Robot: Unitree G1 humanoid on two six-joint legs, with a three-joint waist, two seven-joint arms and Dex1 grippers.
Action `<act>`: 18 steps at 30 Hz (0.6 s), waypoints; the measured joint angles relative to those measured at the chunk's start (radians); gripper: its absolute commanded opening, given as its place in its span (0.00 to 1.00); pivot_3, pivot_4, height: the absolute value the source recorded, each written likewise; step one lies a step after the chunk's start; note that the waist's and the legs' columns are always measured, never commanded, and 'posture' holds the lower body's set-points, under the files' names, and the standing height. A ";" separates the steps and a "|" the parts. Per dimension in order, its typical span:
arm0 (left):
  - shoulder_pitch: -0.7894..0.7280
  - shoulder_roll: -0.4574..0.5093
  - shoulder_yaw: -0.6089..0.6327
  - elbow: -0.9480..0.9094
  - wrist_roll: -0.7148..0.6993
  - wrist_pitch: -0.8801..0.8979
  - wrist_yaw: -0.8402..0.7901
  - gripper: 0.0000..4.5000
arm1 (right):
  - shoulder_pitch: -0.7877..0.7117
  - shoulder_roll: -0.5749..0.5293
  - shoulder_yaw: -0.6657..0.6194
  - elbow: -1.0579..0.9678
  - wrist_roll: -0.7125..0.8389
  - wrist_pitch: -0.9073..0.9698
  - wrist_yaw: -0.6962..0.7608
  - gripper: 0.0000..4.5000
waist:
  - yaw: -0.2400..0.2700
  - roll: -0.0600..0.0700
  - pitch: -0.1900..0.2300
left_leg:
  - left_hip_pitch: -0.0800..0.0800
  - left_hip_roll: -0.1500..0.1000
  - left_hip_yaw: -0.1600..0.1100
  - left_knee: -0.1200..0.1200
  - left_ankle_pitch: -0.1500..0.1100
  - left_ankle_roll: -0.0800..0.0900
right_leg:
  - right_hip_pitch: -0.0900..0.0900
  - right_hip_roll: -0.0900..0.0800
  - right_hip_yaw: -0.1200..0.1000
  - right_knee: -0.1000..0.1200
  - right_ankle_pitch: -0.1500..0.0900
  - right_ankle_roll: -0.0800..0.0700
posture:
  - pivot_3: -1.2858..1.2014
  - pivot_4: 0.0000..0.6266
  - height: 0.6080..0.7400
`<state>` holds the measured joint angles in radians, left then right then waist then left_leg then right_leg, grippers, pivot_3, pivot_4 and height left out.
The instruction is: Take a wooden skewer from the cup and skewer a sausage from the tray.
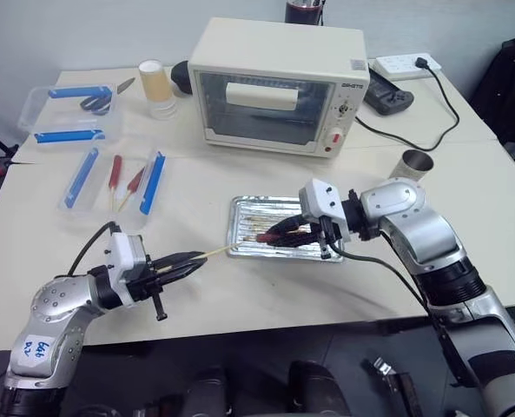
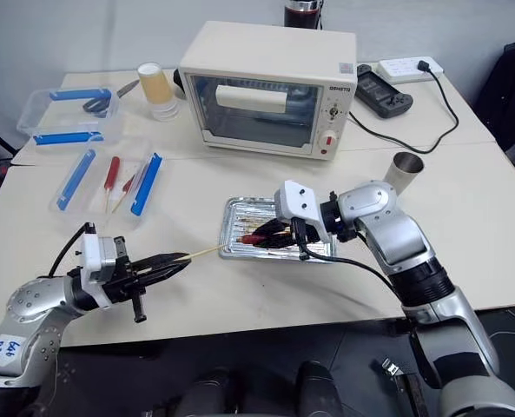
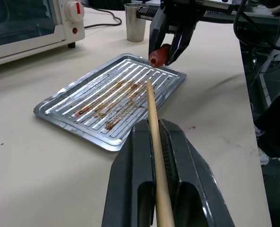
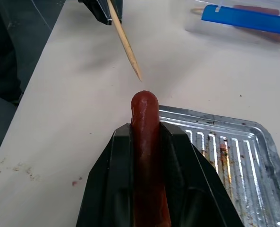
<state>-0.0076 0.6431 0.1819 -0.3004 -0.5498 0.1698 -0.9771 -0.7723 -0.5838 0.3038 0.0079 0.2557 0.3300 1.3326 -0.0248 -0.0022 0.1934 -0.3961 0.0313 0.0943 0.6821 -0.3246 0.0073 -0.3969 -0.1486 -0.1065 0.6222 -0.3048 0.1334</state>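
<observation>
1. Left gripper point(image 1: 188, 261): sitting low over the near part of the table point(image 1: 205, 295), its fingers point(image 3: 177, 179) pinching the wooden skewer point(image 1: 212, 253) between them. The skewer's rear end is running out of the left wrist view, cut off at the edge.
2. Wooden skewer: pointing its sharp tip toward the tray point(image 1: 240, 228); the tip is lying close to the sausage's end, with a small gap between them in the right wrist view.
3. Right gripper point(image 1: 285, 233): hanging over the tray, its fingers point(image 4: 182, 165) clamping the sausage point(image 4: 147, 142) lengthwise. Only the sausage's rounded end is sticking out; the rest is running down between the fingers and out of the frame.
4. Tray: lying in front of the toaster oven point(image 1: 274, 87), its ridged bottom showing brown stains. The right gripper is covering part of it in the head views.
5. Cup point(image 1: 416, 163): standing upright on the table's right side, behind the right arm. Its contents are too hard to make out.
6. Clear plastic boxes point(image 1: 109, 178): resting at the left, with blue locking flaps; the near one is holding red sausages on skewers.
</observation>
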 measured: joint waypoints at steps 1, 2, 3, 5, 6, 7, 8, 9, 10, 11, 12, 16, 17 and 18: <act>-0.008 0.000 -0.003 0.001 0.000 -0.001 -0.002 0.00 | 0.000 -0.003 0.000 -0.006 0.000 0.001 0.001 0.18 | 0.000 0.000 0.000 | 0.000 0.000 0.000 0.000 0.000 0.000 | 0.000 0.000 0.000 0.000 0.000 0.000 | 0.52 0.24 1.00; -0.014 -0.001 -0.005 0.002 0.001 -0.002 -0.003 0.00 | 0.000 -0.004 0.000 -0.011 0.000 0.003 0.003 0.18 | -0.001 0.000 0.000 | 0.000 0.000 0.000 0.000 0.000 0.000 | 0.000 0.000 0.000 0.000 0.000 0.000 | 0.52 0.24 1.00; -0.020 -0.003 -0.006 0.002 0.001 -0.003 -0.005 0.00 | 0.000 -0.004 0.000 -0.014 0.000 0.004 0.005 0.18 | -0.001 0.000 0.000 | 0.000 0.000 0.000 0.000 0.000 0.000 | 0.000 0.000 0.000 0.000 0.000 0.000 | 0.52 0.24 1.00; -0.026 -0.005 -0.010 0.003 0.002 -0.005 -0.008 0.00 | 0.000 -0.004 0.000 -0.020 0.001 0.007 0.008 0.18 | -0.001 0.000 0.000 | 0.000 0.000 0.000 0.000 0.000 0.000 | 0.000 0.000 0.000 0.000 0.000 0.000 | 0.52 0.24 1.00; -0.028 -0.006 -0.014 0.004 0.003 -0.005 -0.009 0.00 | 0.000 -0.004 0.000 -0.022 0.001 0.010 0.008 0.18 | -0.001 0.000 0.000 | 0.000 0.000 0.000 0.000 0.000 0.000 | 0.000 0.000 0.000 0.000 0.000 0.000 | 0.52 0.24 1.00; -0.028 -0.009 -0.017 0.005 0.004 -0.005 -0.011 0.00 | 0.000 -0.004 0.000 -0.023 0.001 0.014 0.008 0.18 | -0.001 0.000 0.000 | 0.000 0.000 0.000 0.000 0.000 0.000 | 0.000 0.000 0.000 0.000 0.000 0.000 | 0.52 0.24 1.00; -0.028 -0.010 -0.022 0.005 0.004 -0.005 -0.013 0.00 | 0.000 -0.004 0.000 -0.024 0.001 0.019 0.008 0.18 | -0.001 0.000 0.000 | 0.000 0.000 0.000 0.000 0.000 0.000 | 0.000 0.000 0.000 0.000 0.000 0.000 | 0.52 0.24 1.00; -0.028 -0.010 -0.026 0.005 0.004 -0.005 -0.015 0.00 | 0.000 -0.004 0.000 -0.024 0.000 0.020 0.008 0.18 | -0.001 0.000 0.000 | 0.000 0.000 0.000 0.000 0.000 0.000 | 0.000 0.000 0.000 0.000 0.000 0.000 | 0.52 0.24 1.00; -0.028 -0.011 -0.027 0.005 0.003 -0.005 -0.018 0.00 | 0.000 -0.004 0.000 -0.024 0.000 0.020 0.008 0.18 | -0.001 0.000 0.000 | 0.000 0.000 0.000 0.000 0.000 0.000 | 0.000 0.000 0.000 0.000 0.000 0.000 | 0.52 0.24 1.00; -0.028 -0.011 -0.027 0.005 0.003 -0.005 -0.020 0.00 | 0.000 -0.004 0.000 -0.024 0.000 0.020 0.008 0.18 | -0.001 0.000 0.000 | 0.000 0.000 0.000 0.000 0.000 0.000 | 0.000 0.000 0.000 0.000 0.000 0.000 | 0.52 0.24 1.00; -0.028 -0.011 -0.027 0.005 0.003 -0.005 -0.020 0.00 | 0.000 -0.004 0.000 -0.024 0.000 0.020 0.008 0.18 | -0.001 0.000 0.000 | 0.000 0.000 0.000 0.000 0.000 0.000 | 0.000 0.000 0.000 0.000 0.000 0.000 | 0.52 0.24 1.00; -0.028 -0.011 -0.027 0.005 0.003 -0.004 -0.020 0.00 | 0.000 -0.004 0.000 -0.020 -0.002 0.018 0.008 0.18 | -0.001 0.000 0.000 | 0.000 0.000 0.000 0.000 0.000 0.000 | 0.000 0.000 0.000 0.000 0.000 0.000 | 0.52 0.24 1.00; -0.028 -0.011 -0.027 0.005 0.003 -0.004 -0.020 0.00 | 0.000 -0.004 0.000 -0.018 -0.004 0.016 0.008 0.18 | -0.001 0.000 0.000 | 0.000 0.000 0.000 0.000 0.000 0.000 | 0.000 0.000 0.000 0.000 0.000 0.000 | 0.52 0.24 1.00; -0.028 -0.011 -0.027 0.005 0.003 -0.004 -0.020 0.00 | 0.000 -0.004 0.000 -0.016 -0.005 0.014 0.008 0.18 | -0.001 0.000 0.000 | 0.000 0.000 0.000 0.000 0.000 0.000 | 0.000 0.000 0.000 0.000 0.000 0.000 | 0.52 0.24 1.00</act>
<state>-0.0361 0.6319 0.1552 -0.2951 -0.5464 0.1659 -0.9976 -0.7724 -0.5873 0.3038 -0.0085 0.2509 0.3442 1.3406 -0.0259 -0.0022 0.1934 -0.3959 0.0314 0.0942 0.6822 -0.3246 0.0073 -0.3969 -0.1485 -0.1066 0.6223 -0.3048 0.1334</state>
